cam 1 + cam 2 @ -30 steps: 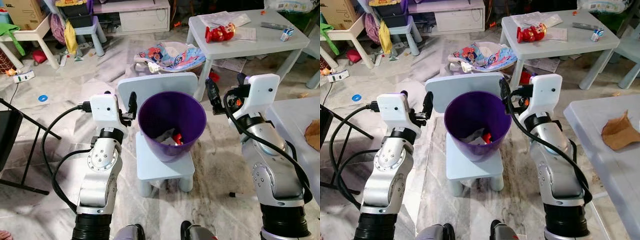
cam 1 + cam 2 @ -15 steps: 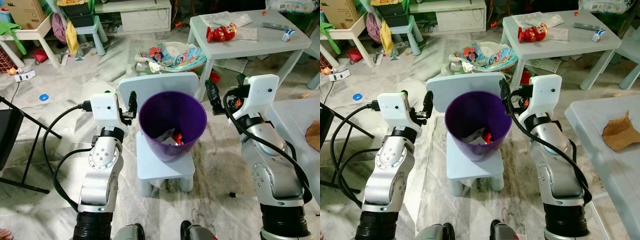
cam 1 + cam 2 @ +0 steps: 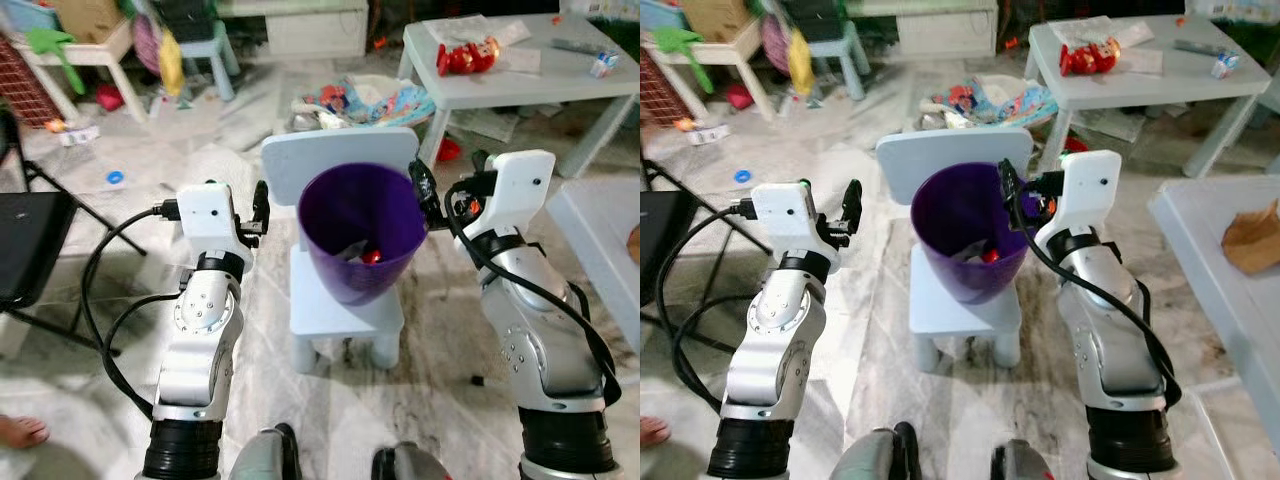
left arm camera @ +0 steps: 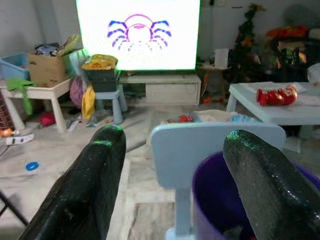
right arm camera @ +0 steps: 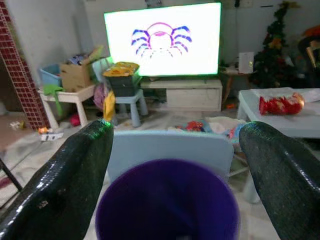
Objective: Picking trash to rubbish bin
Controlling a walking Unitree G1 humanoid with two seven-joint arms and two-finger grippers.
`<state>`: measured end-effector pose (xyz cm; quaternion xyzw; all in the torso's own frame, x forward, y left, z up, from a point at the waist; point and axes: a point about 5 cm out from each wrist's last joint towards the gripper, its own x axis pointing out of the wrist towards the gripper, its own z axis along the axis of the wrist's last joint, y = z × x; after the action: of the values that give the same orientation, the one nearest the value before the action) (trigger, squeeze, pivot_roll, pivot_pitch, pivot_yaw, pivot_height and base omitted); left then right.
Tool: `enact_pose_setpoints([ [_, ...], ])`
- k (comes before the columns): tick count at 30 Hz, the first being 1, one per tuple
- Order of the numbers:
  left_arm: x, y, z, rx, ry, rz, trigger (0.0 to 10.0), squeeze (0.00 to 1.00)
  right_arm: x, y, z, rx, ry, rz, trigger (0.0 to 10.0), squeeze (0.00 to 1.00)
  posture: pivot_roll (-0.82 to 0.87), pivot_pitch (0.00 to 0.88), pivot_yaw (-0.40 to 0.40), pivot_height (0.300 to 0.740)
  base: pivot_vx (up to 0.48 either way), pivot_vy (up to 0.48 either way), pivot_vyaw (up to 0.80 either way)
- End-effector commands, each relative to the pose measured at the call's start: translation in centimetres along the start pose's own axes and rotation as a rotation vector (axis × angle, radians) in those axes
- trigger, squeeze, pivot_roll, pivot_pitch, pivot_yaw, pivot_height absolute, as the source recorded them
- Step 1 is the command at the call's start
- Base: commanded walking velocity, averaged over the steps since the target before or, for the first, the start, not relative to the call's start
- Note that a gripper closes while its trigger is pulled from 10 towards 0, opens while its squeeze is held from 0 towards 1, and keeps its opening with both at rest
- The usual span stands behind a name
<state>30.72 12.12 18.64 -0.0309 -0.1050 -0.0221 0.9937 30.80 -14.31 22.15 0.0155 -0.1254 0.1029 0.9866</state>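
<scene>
A purple rubbish bin [image 3: 365, 230] stands on a small pale blue chair [image 3: 335, 305] right in front of me. White paper and a red scrap [image 3: 366, 256] lie inside it. My left gripper [image 3: 262, 200] hovers just left of the bin's rim, open and holding nothing; in the left wrist view its fingers [image 4: 100, 165] frame the chair back. My right gripper [image 3: 424, 196] sits at the bin's right rim, also open and holding nothing, looking over the bin [image 5: 165, 200]. A brown crumpled paper [image 3: 1250, 235] lies on the white table at the right.
A black folding chair [image 3: 30, 250] stands at my left, and a person's bare foot [image 3: 20, 432] is on the floor beside it. A grey table [image 3: 520, 85] with a red packet [image 3: 470, 57] is behind the bin. Cloth and toys [image 3: 370, 100] litter the floor beyond.
The whole picture has shifted, so the camera moved: the bin and chair now lie further right and more of the black chair has come into view. Both grippers still flank the bin, open.
</scene>
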Motion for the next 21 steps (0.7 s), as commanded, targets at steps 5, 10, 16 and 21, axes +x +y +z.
enact_pose_setpoints([
  [5,0.00,-0.23,-0.20,0.005,0.011,-0.011,10.0,0.00,-0.17,-0.13,0.01,0.000,-0.006,-0.005,10.0,0.20,-0.02,0.165,0.027,0.740,-0.296,0.000,0.00],
  [10,0.02,-0.26,-0.22,0.005,0.012,-0.014,10.0,0.00,-0.12,-0.15,0.00,-0.002,-0.007,-0.003,10.0,0.20,-0.02,0.160,0.026,0.740,-0.305,0.000,0.00],
  [16,0.04,-0.33,-0.21,0.005,0.011,-0.017,10.0,0.00,-0.07,-0.16,0.04,-0.003,-0.009,-0.001,10.0,0.20,-0.02,0.160,0.026,0.740,-0.306,0.000,0.00],
  [21,0.06,-0.33,-0.24,0.009,0.010,-0.023,10.0,0.00,-0.05,-0.15,0.00,-0.004,-0.009,-0.002,10.0,0.20,-0.02,0.154,0.025,0.740,-0.302,0.000,0.00],
])
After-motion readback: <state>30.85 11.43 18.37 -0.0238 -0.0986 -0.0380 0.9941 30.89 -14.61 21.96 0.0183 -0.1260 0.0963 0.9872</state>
